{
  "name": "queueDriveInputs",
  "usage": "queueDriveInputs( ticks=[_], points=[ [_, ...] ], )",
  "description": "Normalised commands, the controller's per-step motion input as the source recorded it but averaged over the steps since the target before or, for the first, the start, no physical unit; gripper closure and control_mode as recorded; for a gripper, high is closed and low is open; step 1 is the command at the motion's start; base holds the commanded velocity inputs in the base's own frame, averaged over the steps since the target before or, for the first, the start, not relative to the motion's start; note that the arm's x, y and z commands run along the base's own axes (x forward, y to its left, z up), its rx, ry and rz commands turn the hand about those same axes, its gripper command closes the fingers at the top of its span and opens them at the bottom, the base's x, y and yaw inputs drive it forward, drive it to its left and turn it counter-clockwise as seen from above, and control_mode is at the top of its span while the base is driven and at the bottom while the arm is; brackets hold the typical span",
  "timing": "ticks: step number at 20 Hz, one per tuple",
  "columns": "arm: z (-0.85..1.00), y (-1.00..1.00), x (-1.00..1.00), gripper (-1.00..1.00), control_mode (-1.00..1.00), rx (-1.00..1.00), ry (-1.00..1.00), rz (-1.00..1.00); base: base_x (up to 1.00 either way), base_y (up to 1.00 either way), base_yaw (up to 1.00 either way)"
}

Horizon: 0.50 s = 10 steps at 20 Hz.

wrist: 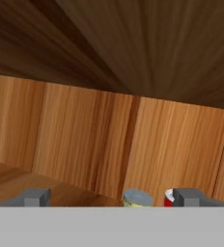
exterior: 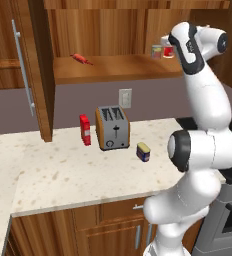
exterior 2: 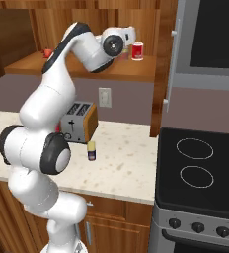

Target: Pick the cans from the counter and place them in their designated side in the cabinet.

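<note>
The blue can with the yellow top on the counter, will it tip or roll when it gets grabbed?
The blue can looks squat and stands upright on the counter, so it probably won't tip easily. Its flat sides wouldn't roll if knocked over. It appears rigid, likely firm in a closed gripper.

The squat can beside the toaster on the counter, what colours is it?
Dark blue-purple can with a yellow top, clearest in the left base view.

kitchen, toaster point(exterior: 113, 128), stovetop point(exterior 2: 200, 168), wooden cabinet point(exterior: 38, 75)
</note>
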Motion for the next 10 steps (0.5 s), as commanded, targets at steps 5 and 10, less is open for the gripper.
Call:
queueDriveInputs(
  ticks=[5,10],
  points=[
    [0.0,0.1,-0.77,-1.0,-1.0,-0.05,0.0,0.07,0.0,0.0,0.0],
    [0.01,0.19,-0.79,-1.0,-1.0,-0.07,0.0,0.07,0.0,0.0,0.0]
  ],
)
